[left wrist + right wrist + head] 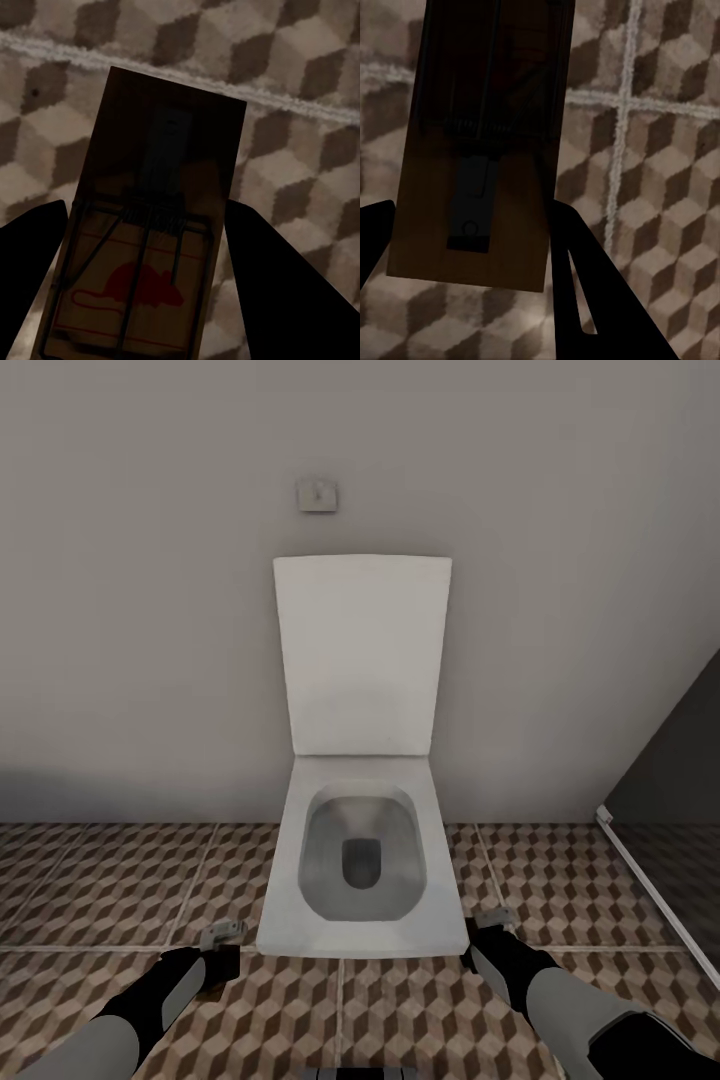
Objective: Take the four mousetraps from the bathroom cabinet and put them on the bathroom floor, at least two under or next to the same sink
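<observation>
In the left wrist view a brown wooden mousetrap (142, 225) with dark wire parts and a red mouse print sits between my two dark fingers (34, 277), above the cube-patterned bathroom floor (300, 150). My left gripper (146, 217) is shut on it. A second mousetrap (484, 135) fills the right wrist view, clamped by my right gripper (472, 210) over the same tiles (660, 195). From the head camera, the left gripper (215, 950) and right gripper (490, 930) hang low over the floor (100, 880) on either side of the toilet. The cabinet, the sink and the other mousetraps are out of view.
A white toilet (285, 920) with its lid up stands straight ahead against the grey wall (130, 610). A dark shower area (680, 780) with a white threshold strip (650, 890) lies at the right. Open tiled floor spreads to the left and right of the toilet.
</observation>
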You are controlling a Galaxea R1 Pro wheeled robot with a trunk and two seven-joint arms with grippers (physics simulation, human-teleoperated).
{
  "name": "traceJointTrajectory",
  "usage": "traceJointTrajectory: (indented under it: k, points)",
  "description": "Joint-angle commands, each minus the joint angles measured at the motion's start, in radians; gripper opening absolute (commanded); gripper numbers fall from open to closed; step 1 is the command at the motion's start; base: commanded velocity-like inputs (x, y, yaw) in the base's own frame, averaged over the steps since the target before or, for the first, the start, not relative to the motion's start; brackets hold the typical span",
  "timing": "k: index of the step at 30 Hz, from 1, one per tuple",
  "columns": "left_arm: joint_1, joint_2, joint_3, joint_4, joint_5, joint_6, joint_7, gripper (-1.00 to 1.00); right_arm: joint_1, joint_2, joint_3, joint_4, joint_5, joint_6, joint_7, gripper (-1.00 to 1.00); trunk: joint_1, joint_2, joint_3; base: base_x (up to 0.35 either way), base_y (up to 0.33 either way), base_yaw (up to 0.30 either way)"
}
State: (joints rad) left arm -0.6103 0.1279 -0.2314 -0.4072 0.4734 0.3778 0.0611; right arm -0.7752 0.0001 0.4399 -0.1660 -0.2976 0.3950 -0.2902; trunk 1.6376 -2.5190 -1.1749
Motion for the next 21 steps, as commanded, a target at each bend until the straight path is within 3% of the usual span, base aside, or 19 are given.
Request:
traceJointTrajectory:
  k: [1, 9, 21]
  points:
    - [0.0, 0.001, -0.007, -0.003, 0.01, 0.004, 0.006, -1.0, 0.0, -0.001, 0.006, -0.002, -0.014, 0.006, -0.006, -1.0, 0.0, 0.0, -0.001, 0.0, 0.0, 0.0]
    - [0.0, 0.001, -0.004, -0.01, 0.01, 0.004, 0.006, -1.0, 0.0, -0.003, -0.032, -0.002, -0.014, 0.012, -0.006, -1.0, 0.0, 0.0, -0.001, 0.0, 0.0, 0.0]
    - [0.0, 0.001, -0.002, -0.029, 0.01, 0.007, 0.006, -1.0, 0.0, -0.003, -0.044, -0.003, -0.014, 0.013, -0.007, -1.0, 0.005, -0.003, -0.047, 0.0, 0.0, 0.0]
